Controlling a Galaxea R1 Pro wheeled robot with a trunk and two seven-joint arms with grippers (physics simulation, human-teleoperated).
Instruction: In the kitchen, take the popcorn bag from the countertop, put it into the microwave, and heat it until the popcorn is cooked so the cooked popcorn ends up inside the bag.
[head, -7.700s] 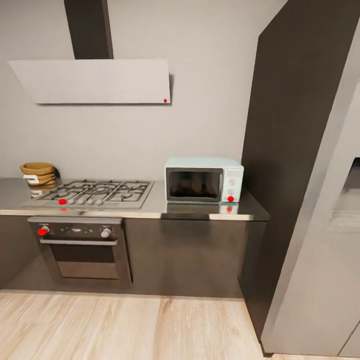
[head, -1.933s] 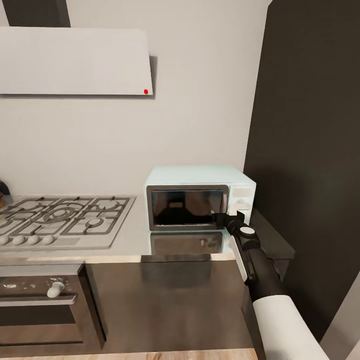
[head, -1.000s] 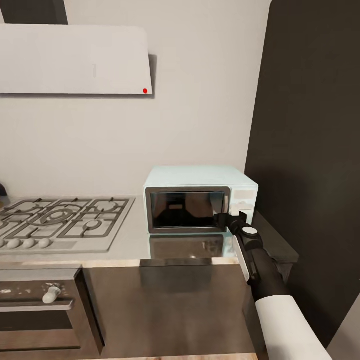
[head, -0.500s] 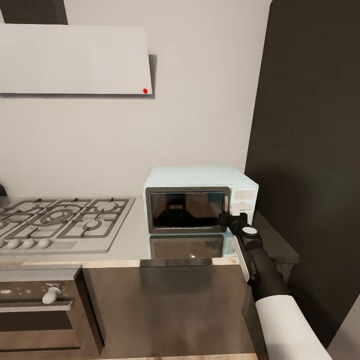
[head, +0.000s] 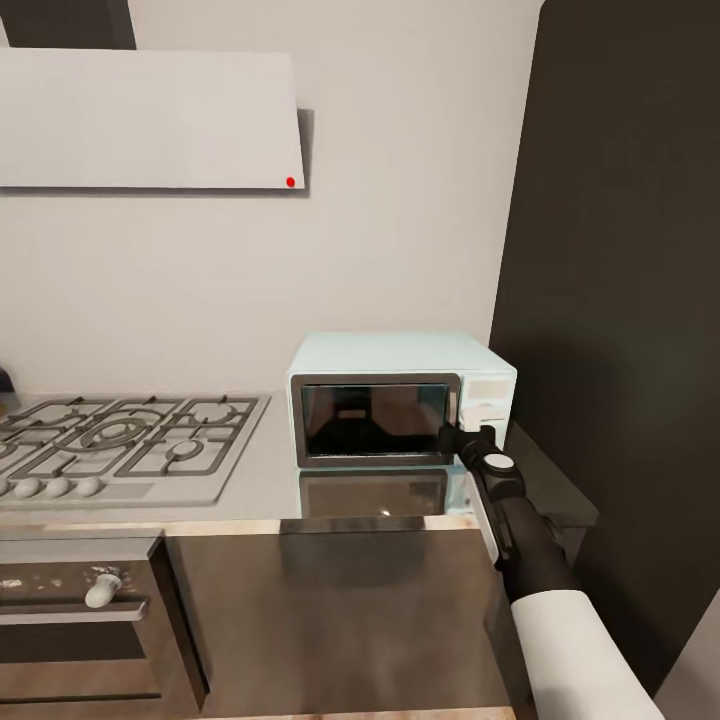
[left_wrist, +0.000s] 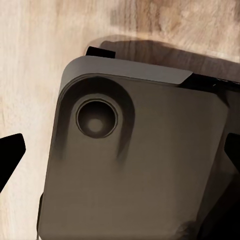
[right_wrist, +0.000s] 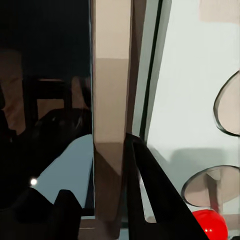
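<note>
We see the small pale mint-blue microwave (head: 400, 398) with its dark glass door standing at the right end of the long grey glossy bench (head: 262, 478), close to the back wall and beside the tall dark cabinet (head: 620, 300) that closes off the bench's right side. The door looks closed. Our right gripper (head: 452, 437) is at the door's right edge, where the glass meets the knob panel, low on the microwave's front. In the right wrist view the jaws stand apart, one dark finger (right_wrist: 150, 190) on the panel side of the door's upright steel-coloured frame strip (right_wrist: 111, 115) and the other lower down on the glass side; they look to straddle that strip, though we cannot tell whether they touch it. A red knob (right_wrist: 209, 223) shows near the finger on the pale panel.

To the left of the microwave, the steel gas hob with grates (head: 120, 440) fills the bench's left part, with the built-in dark oven (head: 80, 620) under it and the white slanted hood (head: 150, 120) above.

The left wrist view shows a grey rounded block (left_wrist: 135, 160) over pale wooden floor (left_wrist: 30, 75); we cannot tell how the left jaws stand.
</note>
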